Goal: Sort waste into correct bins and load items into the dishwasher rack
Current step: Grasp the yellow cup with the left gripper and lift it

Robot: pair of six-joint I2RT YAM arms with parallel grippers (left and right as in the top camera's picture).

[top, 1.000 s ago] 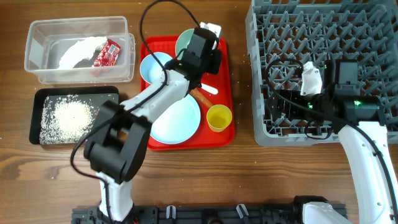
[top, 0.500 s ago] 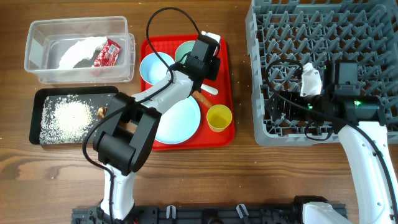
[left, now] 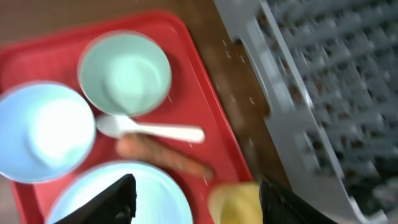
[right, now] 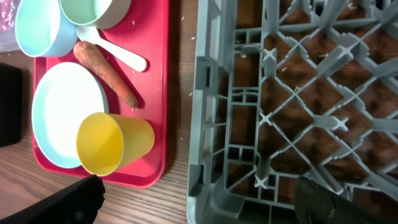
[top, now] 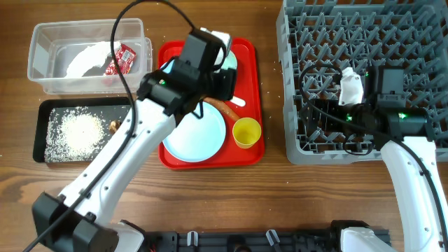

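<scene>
From overhead the left arm (top: 129, 143) covers the green bowl (left: 124, 71), the blue bowl (left: 40, 130) and most of the white spoon (top: 238, 102) on the red tray (top: 253, 133). The grey rack (top: 364, 42) runs off the top and right picture edges. The left wrist view is motion-blurred, and its bottom edge cuts the yellow cup (left: 233, 202) and the plate (left: 155, 193). A brown speck (top: 114, 126) at the black tray's (top: 39, 133) right edge is too small to identify

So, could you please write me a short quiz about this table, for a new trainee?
1. True or false: the carrot lies on the red tray, next to the spoon.
2. What is in the clear tub? A) a fork B) a napkin and a red wrapper C) a bottle
3. How many bowls are on the tray?
Key: 1 true; 2 B; 3 two.
</scene>
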